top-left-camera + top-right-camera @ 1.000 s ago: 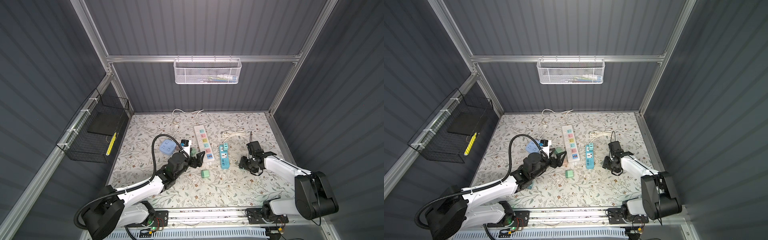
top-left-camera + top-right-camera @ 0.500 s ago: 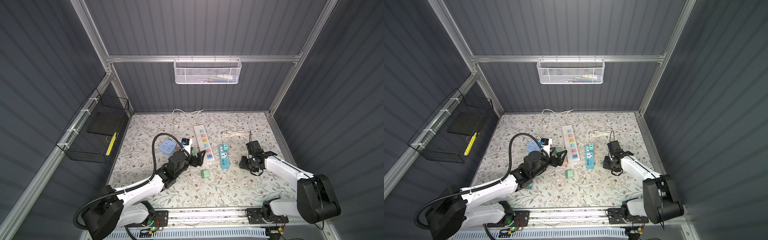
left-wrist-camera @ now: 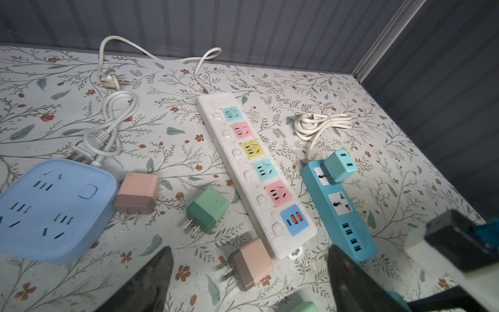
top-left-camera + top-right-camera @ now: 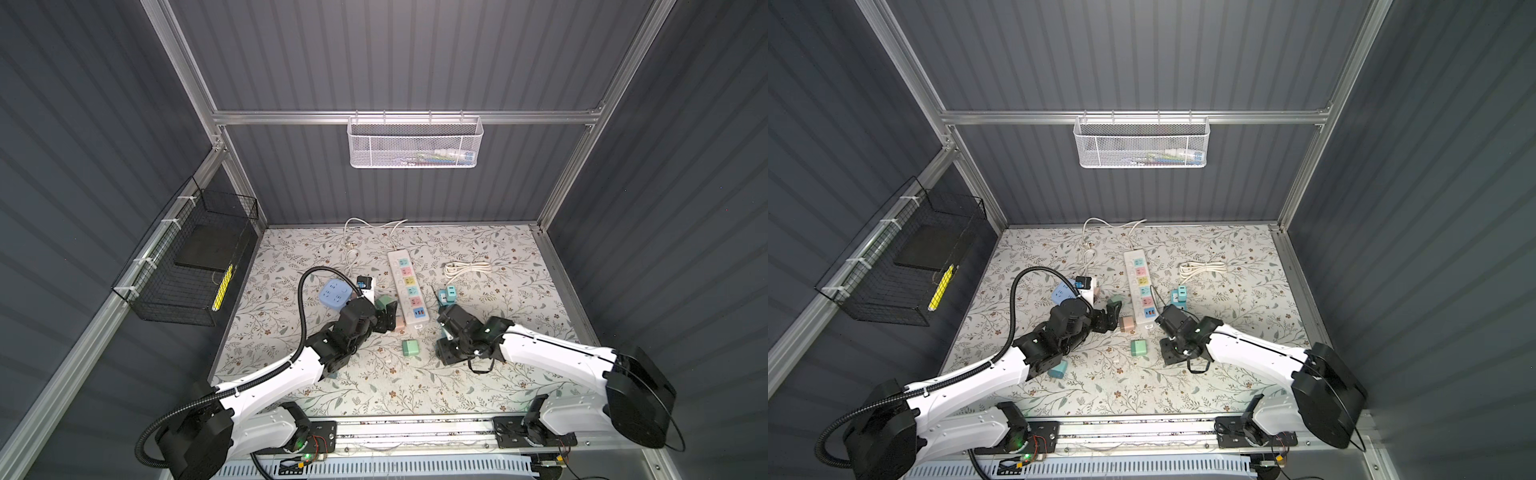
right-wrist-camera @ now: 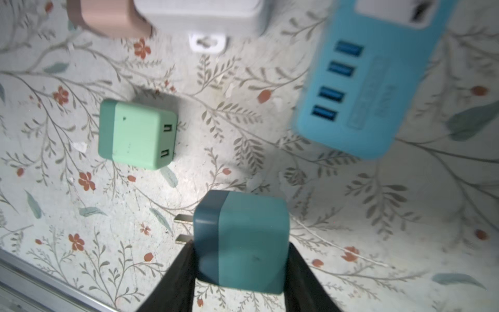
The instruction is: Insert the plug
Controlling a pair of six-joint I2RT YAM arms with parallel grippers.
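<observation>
Near the front middle of the floral counter, the right pincer clamps the teal plug, a matte, rounded plastic cube with a darker band at its prong end. The plug lies level, its long axis roughly along the front edge and its flat metal prongs pointing toward the left edge. Both top views hide it under the pincer. A mint-green plug lies just beside it. Farther back, the left pincer stands wide open and empty above a pink plug. Beyond, the blue socket strip is blurred in the right wrist view.
</observation>
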